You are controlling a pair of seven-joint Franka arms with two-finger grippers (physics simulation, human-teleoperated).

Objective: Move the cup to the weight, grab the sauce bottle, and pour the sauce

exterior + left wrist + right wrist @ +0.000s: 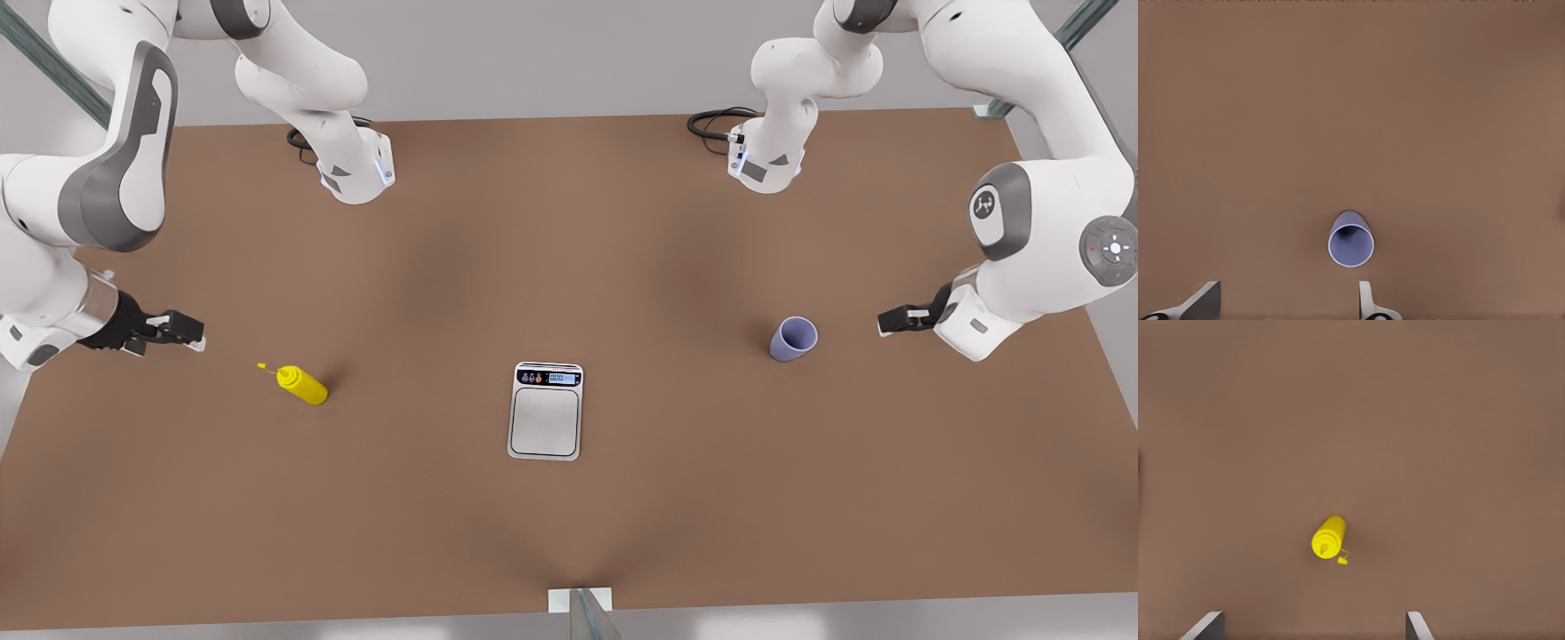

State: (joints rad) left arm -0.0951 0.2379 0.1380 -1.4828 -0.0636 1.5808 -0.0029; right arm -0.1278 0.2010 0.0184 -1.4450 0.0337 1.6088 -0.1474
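Observation:
The lavender-blue cup [793, 339] stands upright on the brown table at the front view's right, and I look down into its opening [1351, 241] in the left wrist view. My left gripper [892, 320] [1286, 301] hovers open just beside it, toward the table's edge, holding nothing. The yellow sauce bottle [302, 385] [1328, 537] stands at the front view's left, nozzle up. My right gripper [188, 332] [1313, 623] is open a short way from it, apart from it. The weight [544, 422], a silver scale, lies flat in the middle with nothing on its plate.
The brown table [569, 222] spreads wide between the three things. Both arm bases [356, 169] [766, 160] stand at its far edge with black cables. A small bracket [580, 603] sits at the near edge.

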